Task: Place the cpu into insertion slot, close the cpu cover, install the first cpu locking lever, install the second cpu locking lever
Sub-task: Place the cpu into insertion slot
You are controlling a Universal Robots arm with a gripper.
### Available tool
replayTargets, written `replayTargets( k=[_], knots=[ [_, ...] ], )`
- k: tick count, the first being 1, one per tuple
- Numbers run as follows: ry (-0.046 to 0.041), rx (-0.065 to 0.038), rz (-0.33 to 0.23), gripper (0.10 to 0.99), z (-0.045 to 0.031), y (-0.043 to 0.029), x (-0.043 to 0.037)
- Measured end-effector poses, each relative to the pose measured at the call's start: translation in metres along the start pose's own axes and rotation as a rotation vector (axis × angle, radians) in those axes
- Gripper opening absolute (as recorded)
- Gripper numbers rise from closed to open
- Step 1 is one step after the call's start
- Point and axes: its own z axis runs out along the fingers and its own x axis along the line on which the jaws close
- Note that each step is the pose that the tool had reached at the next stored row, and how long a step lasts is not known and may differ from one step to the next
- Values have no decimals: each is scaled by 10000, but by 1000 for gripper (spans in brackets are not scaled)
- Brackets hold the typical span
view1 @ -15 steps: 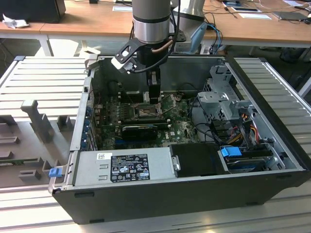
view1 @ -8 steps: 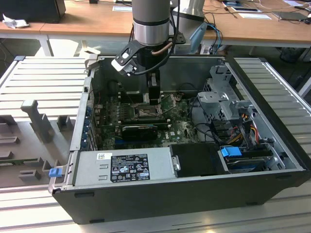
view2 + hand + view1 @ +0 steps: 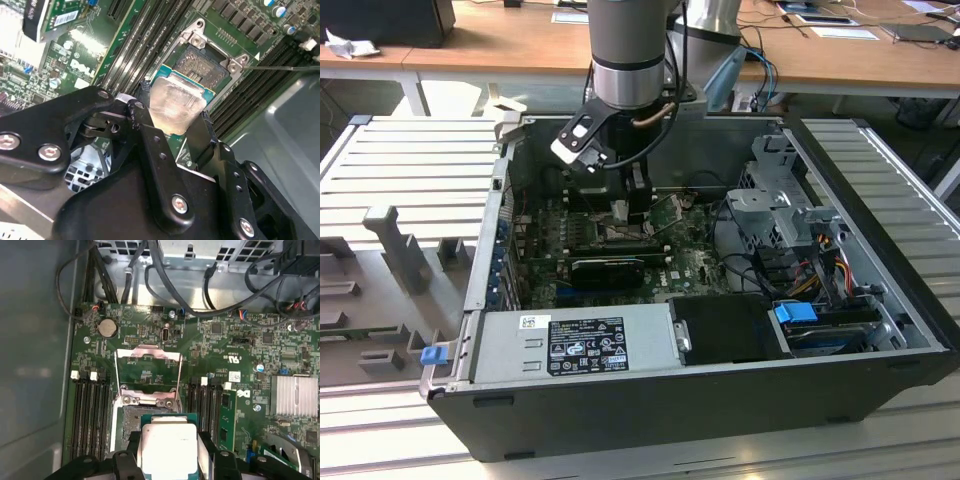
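Note:
My gripper reaches down into the open computer case over the green motherboard. It is shut on the cpu, a pale silver square chip pinched by its two opposite edges between the black fingers. In both wrist views the cpu hangs just above the insertion slot and partly overlaps it. The slot's silvery-grey centre lies bare. The cpu cover, a thin metal frame with a large window, is swung open beyond the slot. A thin metal rod sticks out beside the slot.
Memory slots flank the socket on both sides. A long black card lies just in front of it, and the grey power supply is nearer still. A drive cage with cables stands at the exterior view's right. A finned heatsink sits nearby.

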Motion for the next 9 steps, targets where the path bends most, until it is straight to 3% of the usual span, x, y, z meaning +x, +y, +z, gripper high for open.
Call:
replayTargets(
  k=[2,6,9],
  knots=[
    [-3,0,60,533,32,-3,2],
    [-60,-10,747,533,113,-11,2],
    [-53,-11,747,533,156,-16,2]
  ],
)
